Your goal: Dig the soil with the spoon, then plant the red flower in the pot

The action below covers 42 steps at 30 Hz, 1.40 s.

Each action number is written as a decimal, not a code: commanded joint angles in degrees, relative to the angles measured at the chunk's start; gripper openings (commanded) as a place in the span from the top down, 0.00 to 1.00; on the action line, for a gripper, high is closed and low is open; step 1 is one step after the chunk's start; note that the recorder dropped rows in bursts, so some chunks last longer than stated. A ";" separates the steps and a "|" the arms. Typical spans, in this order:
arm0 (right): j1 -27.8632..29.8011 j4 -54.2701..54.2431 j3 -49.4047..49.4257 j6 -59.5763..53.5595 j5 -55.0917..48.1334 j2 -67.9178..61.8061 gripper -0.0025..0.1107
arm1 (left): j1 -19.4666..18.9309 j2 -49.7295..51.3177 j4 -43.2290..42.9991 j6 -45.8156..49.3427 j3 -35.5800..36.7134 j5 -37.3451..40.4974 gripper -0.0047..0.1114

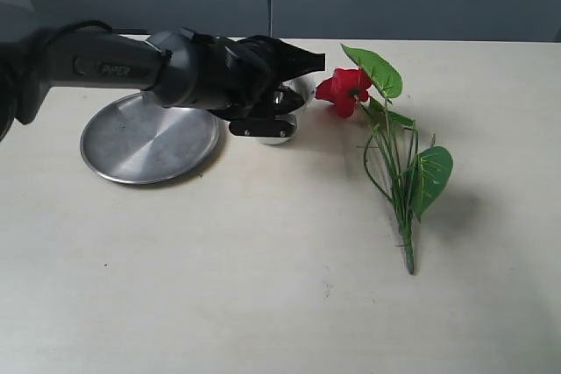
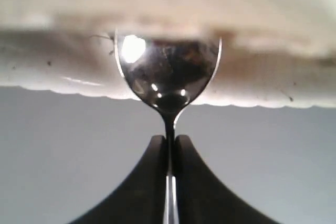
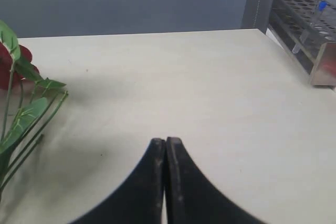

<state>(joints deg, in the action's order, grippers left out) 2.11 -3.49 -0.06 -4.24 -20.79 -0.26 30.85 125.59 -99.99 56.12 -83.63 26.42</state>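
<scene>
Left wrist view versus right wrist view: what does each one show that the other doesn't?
Only the left wrist view: a shiny spoon, its handle pinched in the left gripper, with its bowl right in front of the white pot and its scalloped rim.

Only the right wrist view: the right gripper shut on nothing, a wide stretch of pale table, the red flower lying at one edge, and a rack with holes at the far corner.

Both: a pair of black jaws pressed together in the foreground. No object clearly appears in both.

on the bench (image 1: 263,286), the plate (image 1: 131,142) lies at nine o'clock of the pot (image 1: 303,88). the red flower (image 1: 344,91) lies at three o'clock of it.
</scene>
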 commanded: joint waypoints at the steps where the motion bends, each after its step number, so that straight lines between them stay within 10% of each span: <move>1: -0.13 0.04 0.06 -0.07 0.14 0.26 0.98 | 0.17 -0.08 0.05 -0.19 1.64 3.70 0.96; 42: -0.13 0.04 0.06 -0.07 0.14 0.26 0.98 | -0.61 -0.12 0.05 1.18 -2.57 0.74 0.96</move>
<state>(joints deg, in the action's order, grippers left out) 2.11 -3.49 -0.06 -4.24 -20.79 -0.26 30.33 125.40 -100.11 57.20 -86.05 26.08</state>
